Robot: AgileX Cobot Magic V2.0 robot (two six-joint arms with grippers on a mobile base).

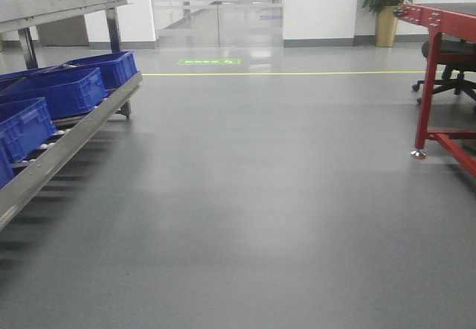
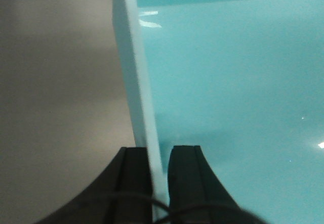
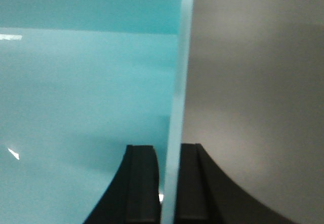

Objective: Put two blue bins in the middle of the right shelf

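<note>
In the left wrist view my left gripper (image 2: 159, 150) is shut on the left wall (image 2: 136, 82) of a blue bin (image 2: 228, 82), one finger outside and one inside. In the right wrist view my right gripper (image 3: 169, 148) is shut on the right wall (image 3: 179, 82) of the bin (image 3: 86, 82), which looks light turquoise here. The bin's smooth inside fills only part of both wrist views. Neither the grippers nor the held bin show in the front view. Several more blue bins (image 1: 67, 91) sit on the sloped metal shelf (image 1: 67, 147) at the left.
Grey floor lies ahead, with a yellow line (image 1: 297, 73) and a green mark (image 1: 209, 62). A red metal frame (image 1: 435, 83) stands at the right with an office chair (image 1: 454, 68) behind it. Glass doors (image 1: 216, 9) and a potted plant (image 1: 387, 1) are at the far wall.
</note>
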